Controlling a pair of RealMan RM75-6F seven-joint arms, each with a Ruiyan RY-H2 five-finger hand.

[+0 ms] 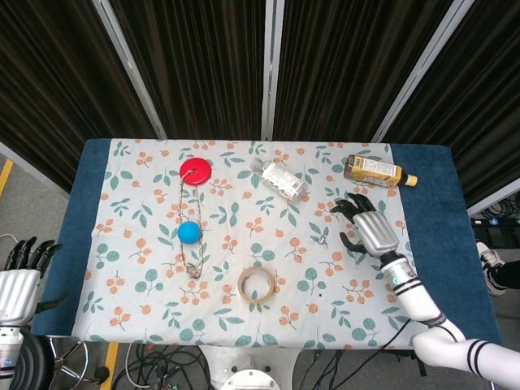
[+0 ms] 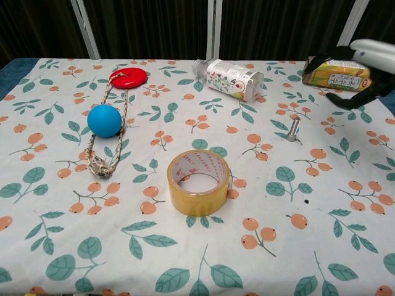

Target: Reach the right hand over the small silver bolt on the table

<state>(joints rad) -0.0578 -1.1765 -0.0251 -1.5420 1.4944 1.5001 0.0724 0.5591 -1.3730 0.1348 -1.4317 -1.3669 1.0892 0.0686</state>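
Observation:
The small silver bolt (image 2: 293,129) stands upright on the floral cloth, right of centre, and shows as a small speck (image 1: 322,240) in the head view. My right hand (image 1: 370,230) hovers to the right of the bolt, apart from it, with its fingers spread and nothing in them. In the chest view the right hand (image 2: 358,68) is raised at the far right edge, in front of the yellow bottle. My left hand (image 1: 20,280) hangs off the table at the lower left, fingers straight, holding nothing.
A clear plastic bottle (image 2: 228,78) lies behind the bolt. A yellow-labelled bottle (image 1: 378,171) lies at the back right. A tape roll (image 2: 199,181) sits in the middle front. A blue ball (image 2: 104,120), rope (image 2: 102,161) and red disc (image 2: 128,77) lie at the left.

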